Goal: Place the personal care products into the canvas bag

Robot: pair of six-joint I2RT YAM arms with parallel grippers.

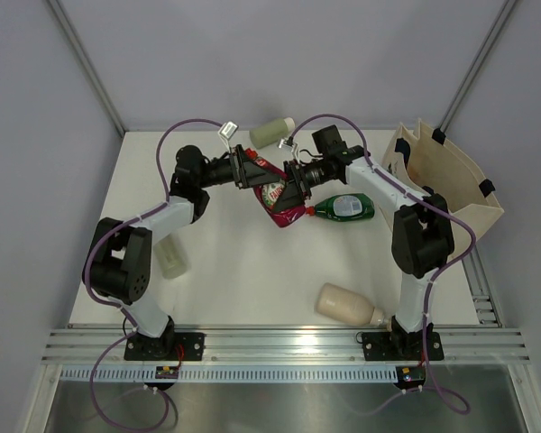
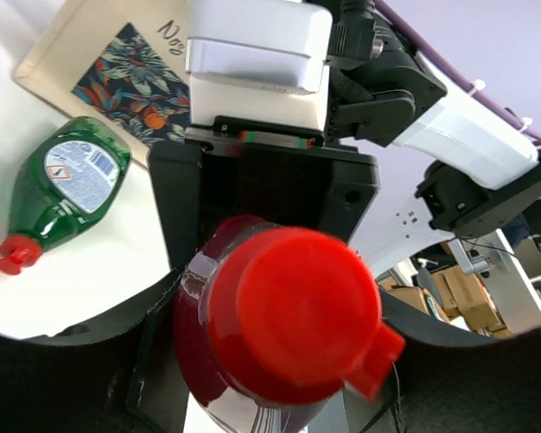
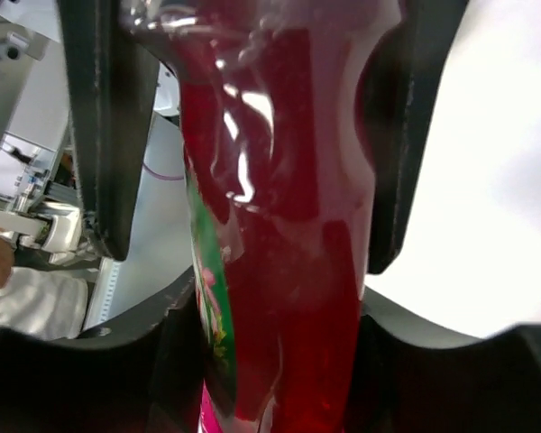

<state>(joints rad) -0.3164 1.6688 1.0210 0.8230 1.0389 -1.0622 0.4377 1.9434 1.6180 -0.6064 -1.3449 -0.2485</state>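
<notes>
One dark red bottle hangs above the table's middle, held between both arms. My left gripper is shut on its red-capped end. My right gripper is shut on its body. The green bottle with a red cap lies just to the right and shows in the left wrist view. One sage cylinder lies at the back, another at the left. The beige bottle lies near the front. The canvas bag stands at the right edge, its picture panel facing the arms. No second dark red bottle shows.
Purple cables loop over both arms. Metal rails run along the table's front edge. Grey walls close in the back and sides.
</notes>
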